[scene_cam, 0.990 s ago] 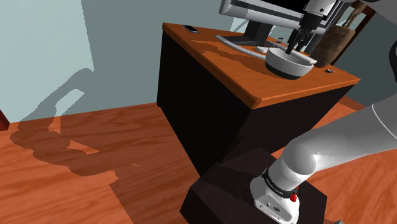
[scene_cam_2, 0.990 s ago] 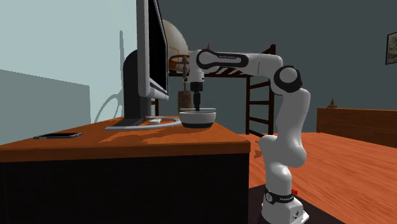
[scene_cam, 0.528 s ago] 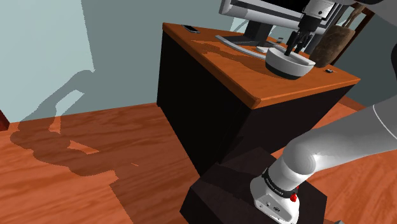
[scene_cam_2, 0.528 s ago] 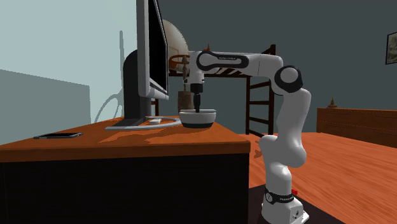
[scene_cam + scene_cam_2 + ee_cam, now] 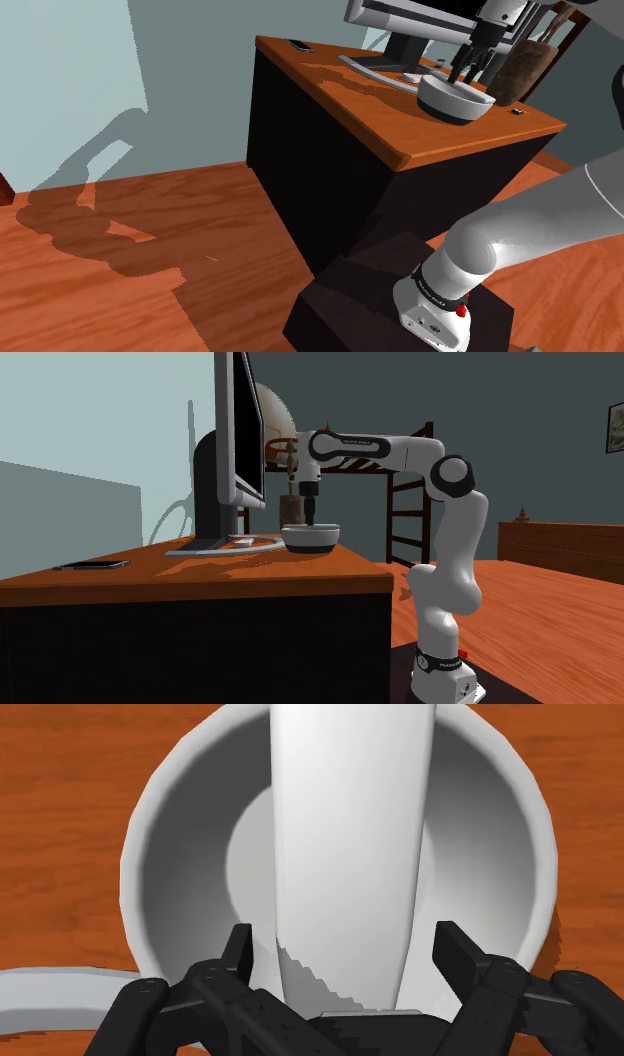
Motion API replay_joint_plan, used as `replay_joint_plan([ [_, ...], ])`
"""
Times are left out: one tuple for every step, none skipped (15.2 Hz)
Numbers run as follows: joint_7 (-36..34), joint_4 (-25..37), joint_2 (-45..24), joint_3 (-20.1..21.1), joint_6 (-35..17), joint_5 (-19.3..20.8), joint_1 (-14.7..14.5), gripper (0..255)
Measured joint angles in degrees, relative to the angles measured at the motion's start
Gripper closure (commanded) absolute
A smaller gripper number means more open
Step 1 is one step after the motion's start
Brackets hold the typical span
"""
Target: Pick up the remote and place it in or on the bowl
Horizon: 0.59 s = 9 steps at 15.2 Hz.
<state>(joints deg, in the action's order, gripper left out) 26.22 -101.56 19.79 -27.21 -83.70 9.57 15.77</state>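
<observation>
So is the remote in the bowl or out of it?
In: the white remote rests inside the bowl, jaws apart on both sides, not touching it.

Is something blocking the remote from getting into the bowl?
Nothing visible is. The white remote already lies inside the white bowl, reaching over its rim. The gripper hangs just above, its jaws apart on either side of the remote without touching it.
</observation>
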Motion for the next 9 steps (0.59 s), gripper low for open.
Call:
replay_joint_plan([
  [0.02, 1.68, -0.31, 0.13, 1.36, -0.15, -0.1, 0],
  [0.38, 3.81, -1.0, 0.0, 2.83, -0.38, -0.17, 0],
  [0.91, 6.54, -2.01, -0.27, 4.6, -0.7, -0.24, 0],
  [0.99, 8.02, -2.63, -0.3, 5.5, -0.95, -0.35, 0],
  [1.1, 8.72, -2.88, -0.33, 5.98, -1.04, -0.38, 0],
  [1.11, 9.05, -2.96, -0.32, 6.25, -1.07, -0.4, 0],
  [1.13, 9.21, -3.01, -0.32, 6.38, -1.09, -0.4, 0],
  [1.13, 9.29, -3.03, -0.32, 6.44, -1.1, -0.41, 0],
  [1.14, 9.33, -3.05, -0.32, 6.46, -1.11, -0.41, 0],
])
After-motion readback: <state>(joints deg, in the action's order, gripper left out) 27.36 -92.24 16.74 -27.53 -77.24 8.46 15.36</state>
